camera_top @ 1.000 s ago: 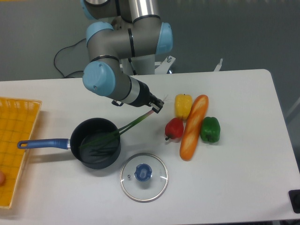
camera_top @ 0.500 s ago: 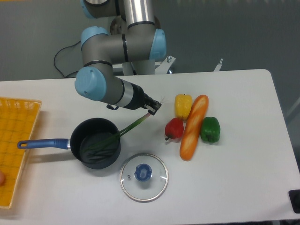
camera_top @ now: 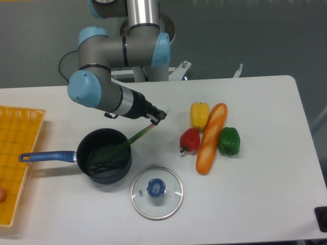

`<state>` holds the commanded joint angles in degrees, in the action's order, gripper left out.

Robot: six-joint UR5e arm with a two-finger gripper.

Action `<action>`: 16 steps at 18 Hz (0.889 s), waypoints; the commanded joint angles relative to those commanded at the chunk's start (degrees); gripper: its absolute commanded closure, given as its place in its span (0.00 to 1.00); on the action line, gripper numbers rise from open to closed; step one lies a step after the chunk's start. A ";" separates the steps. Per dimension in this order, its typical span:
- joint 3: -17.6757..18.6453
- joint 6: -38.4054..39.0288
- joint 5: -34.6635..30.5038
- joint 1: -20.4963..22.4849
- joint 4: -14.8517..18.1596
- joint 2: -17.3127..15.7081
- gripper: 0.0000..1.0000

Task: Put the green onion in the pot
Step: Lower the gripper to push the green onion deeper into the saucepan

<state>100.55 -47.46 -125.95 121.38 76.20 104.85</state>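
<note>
1. On the white table (camera_top: pixel 265 204), left of centre, the pot (camera_top: pixel 104 155) is seen: a small black saucepan whose blue handle points left toward a yellow basket (camera_top: pixel 18 163) at the table's left edge.
2. Above and to the right of the pot, the gripper (camera_top: pixel 156 117) is held at the end of the grey and light-blue arm (camera_top: pixel 110 97), which is angled down toward the right.
3. The pale end of the green onion (camera_top: pixel 122 145) is pinched between the jaws, which are closed narrowly on it.
4. The stalk is tilted from the gripper down to the left, crossing the pot's right rim; whether it touches the rim cannot be told.
5. The slender leaves are spread inside the dark interior of the pot, while the upper part of the stalk is outside and above it.
6. Just below and to the right of the pot, a round glass lid (camera_top: pixel 157 192) with a blue knob is laid flat on the table, apart from the pot.
7. Well to the right of the gripper, a group of foods is set together: a yellow pepper (camera_top: pixel 200 115), a red pepper (camera_top: pixel 190 139), a long loaf of bread (camera_top: pixel 211 138) lying at a slant, and a green pepper (camera_top: pixel 229 141) on the loaf's right side.
</note>
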 joint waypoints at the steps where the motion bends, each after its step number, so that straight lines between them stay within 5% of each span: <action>1: 0.00 0.00 -0.17 0.00 0.53 -0.09 0.91; 16: -0.09 3.08 -1.49 -0.97 0.71 1.93 0.88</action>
<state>100.46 -44.38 -127.44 120.41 76.90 106.79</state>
